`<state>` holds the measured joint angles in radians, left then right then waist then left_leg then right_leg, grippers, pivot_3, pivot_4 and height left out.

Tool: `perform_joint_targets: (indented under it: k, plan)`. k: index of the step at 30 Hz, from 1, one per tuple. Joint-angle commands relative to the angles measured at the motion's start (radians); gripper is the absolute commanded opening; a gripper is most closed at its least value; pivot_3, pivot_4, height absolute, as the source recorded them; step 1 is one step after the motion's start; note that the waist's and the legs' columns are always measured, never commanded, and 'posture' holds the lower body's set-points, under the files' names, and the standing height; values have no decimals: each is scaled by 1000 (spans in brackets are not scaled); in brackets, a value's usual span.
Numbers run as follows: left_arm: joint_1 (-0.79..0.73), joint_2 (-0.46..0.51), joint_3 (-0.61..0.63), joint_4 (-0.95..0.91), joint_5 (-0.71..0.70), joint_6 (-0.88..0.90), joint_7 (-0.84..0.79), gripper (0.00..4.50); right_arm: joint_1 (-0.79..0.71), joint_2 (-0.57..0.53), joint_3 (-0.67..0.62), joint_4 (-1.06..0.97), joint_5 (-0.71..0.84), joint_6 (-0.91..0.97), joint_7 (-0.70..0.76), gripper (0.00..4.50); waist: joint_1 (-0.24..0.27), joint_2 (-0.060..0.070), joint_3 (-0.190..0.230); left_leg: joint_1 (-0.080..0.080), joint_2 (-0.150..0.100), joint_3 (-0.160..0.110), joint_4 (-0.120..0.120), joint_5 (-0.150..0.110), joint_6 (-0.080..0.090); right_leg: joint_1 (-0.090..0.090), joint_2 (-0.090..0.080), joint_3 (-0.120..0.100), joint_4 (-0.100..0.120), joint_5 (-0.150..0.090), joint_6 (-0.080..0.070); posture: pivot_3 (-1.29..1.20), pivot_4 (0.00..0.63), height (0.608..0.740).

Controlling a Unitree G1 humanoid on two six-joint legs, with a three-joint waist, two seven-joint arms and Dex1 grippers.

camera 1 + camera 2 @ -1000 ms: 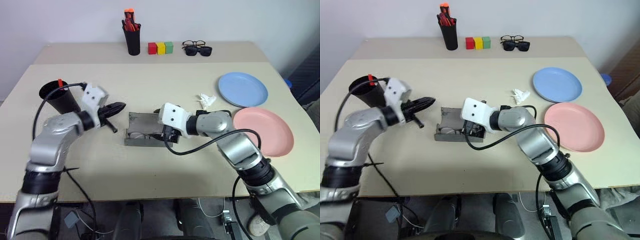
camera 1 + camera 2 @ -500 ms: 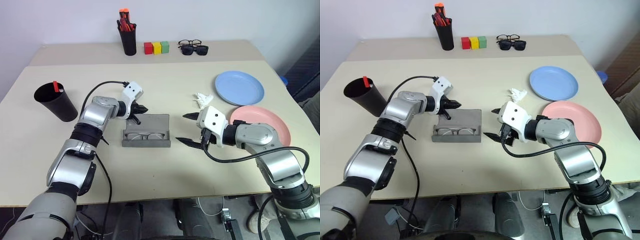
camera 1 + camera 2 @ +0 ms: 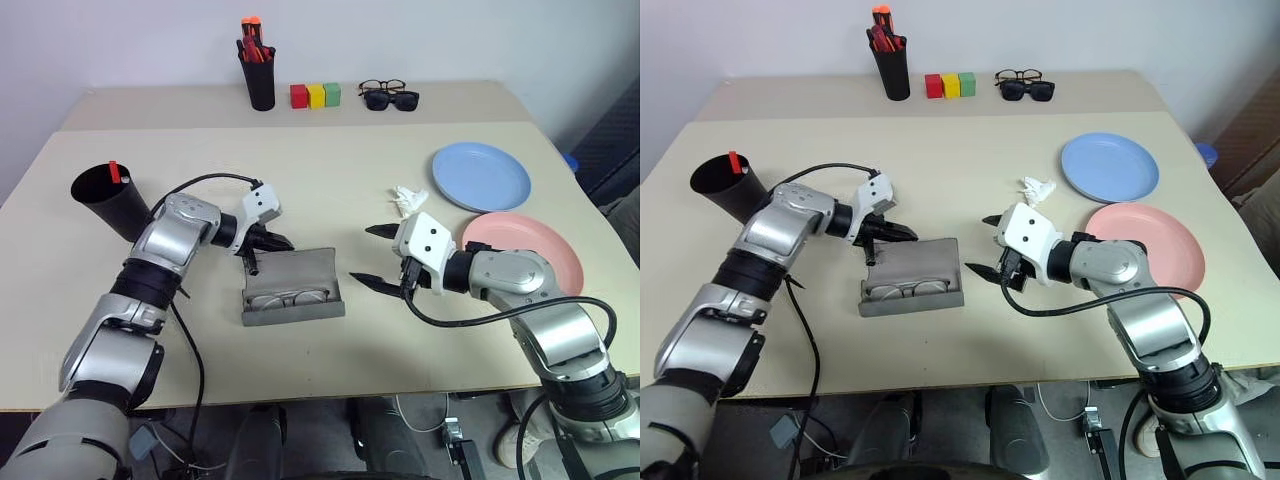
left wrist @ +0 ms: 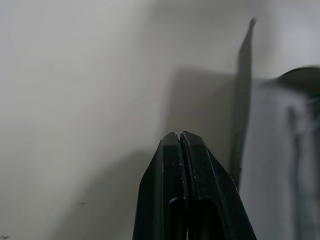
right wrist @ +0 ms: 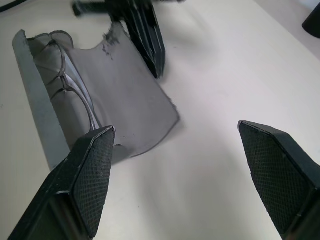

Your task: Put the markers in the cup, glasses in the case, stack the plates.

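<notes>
pressed together, the left gripper's [image 3: 284, 242] fingers [image 4: 181, 150] sit at the raised lid of the grey case [image 3: 295, 290]; contact cannot be confirmed. the case lies open near the table's [image 3: 330, 380] middle with the silver glasses [image 3: 287, 299] inside. the right gripper [image 3: 373, 256] hangs just beside the case, fingers [image 5: 92, 170] spread wide and holding nothing. the black cup [image 3: 108, 202] stands at the table's left with a red-tipped marker [image 3: 114, 172] in it. the light blue plate [image 3: 482, 177] and the pink plate [image 3: 528, 257] lie side by side on the right, not stacked. a crumpled white scrap [image 3: 407, 200] lies near the blue plate.
</notes>
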<state>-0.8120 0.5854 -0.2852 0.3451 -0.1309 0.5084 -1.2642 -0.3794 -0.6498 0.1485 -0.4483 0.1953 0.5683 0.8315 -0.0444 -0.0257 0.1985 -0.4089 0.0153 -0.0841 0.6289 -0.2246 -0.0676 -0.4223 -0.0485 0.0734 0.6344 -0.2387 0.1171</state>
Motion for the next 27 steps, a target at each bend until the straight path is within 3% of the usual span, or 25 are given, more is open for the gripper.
perform_joint_targets:
  k: [1,8,16,21,27]
  plan:
    - [66,44,44,-184,-67,64,-30,12,-38,-7,-2,12,-11,-36,1,4012,-2,0,0,0,0,0,0,0,0,0,0,0,0,0,0,0,150,740]
    - [223,158,63,-445,-125,126,-37,12,-57,-10,2,43,-18,-54,7,4012,-1,0,0,0,1,0,0,0,0,0,0,0,0,0,0,0,150,740]
    - [340,238,81,-589,-143,110,-7,12,-97,-37,-27,143,-50,-78,-6,4012,3,0,0,0,1,1,1,0,0,0,0,1,0,-1,-2,0,150,740]
    - [341,139,222,-543,-208,29,116,12,-234,-68,-29,490,-228,-62,-195,4012,2,0,0,0,1,2,2,0,0,0,0,1,0,-1,-4,0,150,740]
    - [352,54,316,-582,-272,43,233,12,-389,-54,33,896,-356,-224,-277,4012,-4,1,0,0,1,2,0,0,0,-1,0,1,0,0,-1,0,150,740]
